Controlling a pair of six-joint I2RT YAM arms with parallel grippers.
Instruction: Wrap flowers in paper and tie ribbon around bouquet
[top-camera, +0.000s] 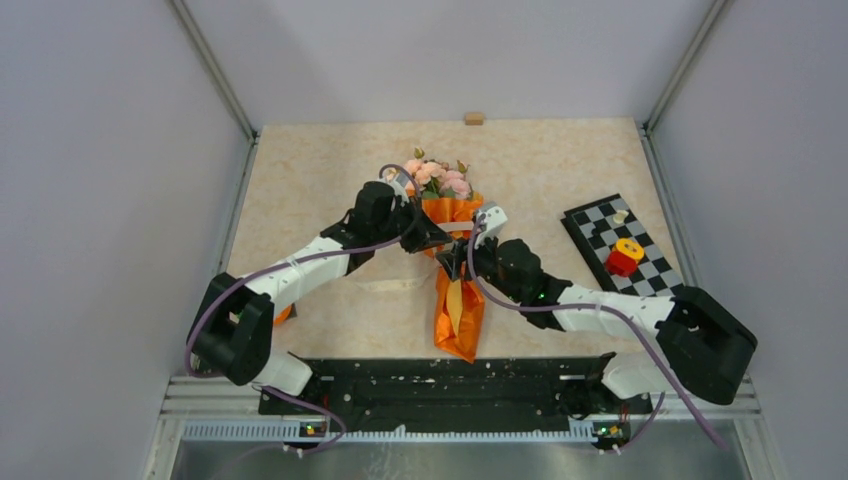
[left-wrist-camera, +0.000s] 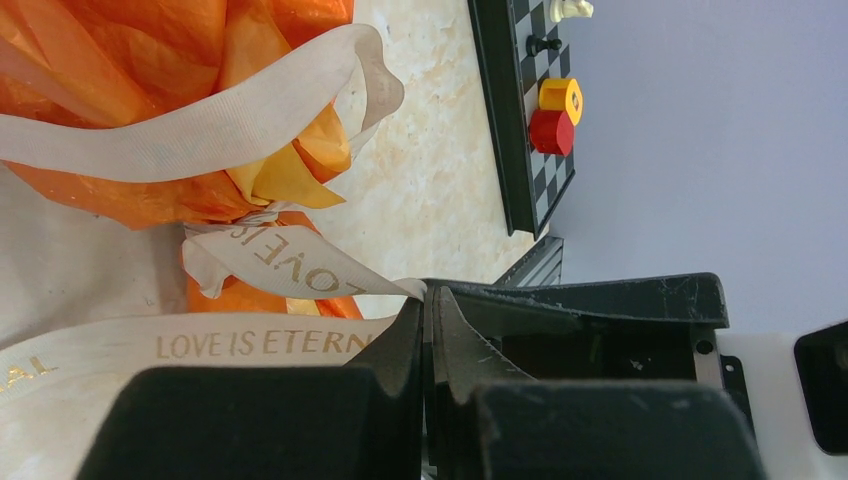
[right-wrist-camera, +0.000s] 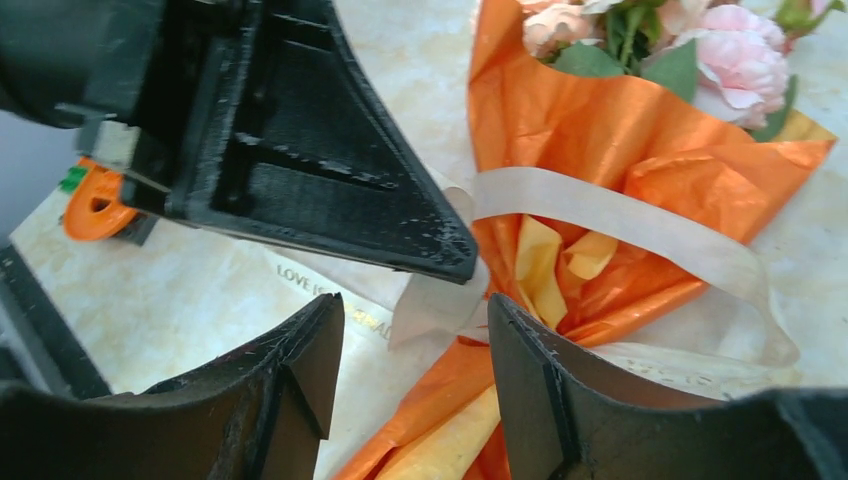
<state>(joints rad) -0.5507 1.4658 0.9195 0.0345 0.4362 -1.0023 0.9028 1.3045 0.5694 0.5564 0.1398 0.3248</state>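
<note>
The bouquet (top-camera: 455, 290) lies in the middle of the table, a narrow cone of orange paper (right-wrist-camera: 580, 120) with pink flowers (top-camera: 437, 178) at its far end. A cream ribbon (right-wrist-camera: 620, 215) printed with gold letters loops around the cone's waist. My left gripper (left-wrist-camera: 428, 295) is shut on a strand of ribbon (left-wrist-camera: 290, 270) just left of the waist. My right gripper (right-wrist-camera: 415, 302) is open at the waist from the right. A loose ribbon fold hangs from the left gripper's fingertip (right-wrist-camera: 440, 245) between the right fingers, and neither finger presses it.
A chessboard (top-camera: 600, 225) with a red and yellow piece (top-camera: 625, 257) lies at the right. A small wooden block (top-camera: 474, 118) sits at the back edge. An orange object (top-camera: 283, 315) shows under the left arm. A ribbon tail (top-camera: 390, 285) trails left of the cone.
</note>
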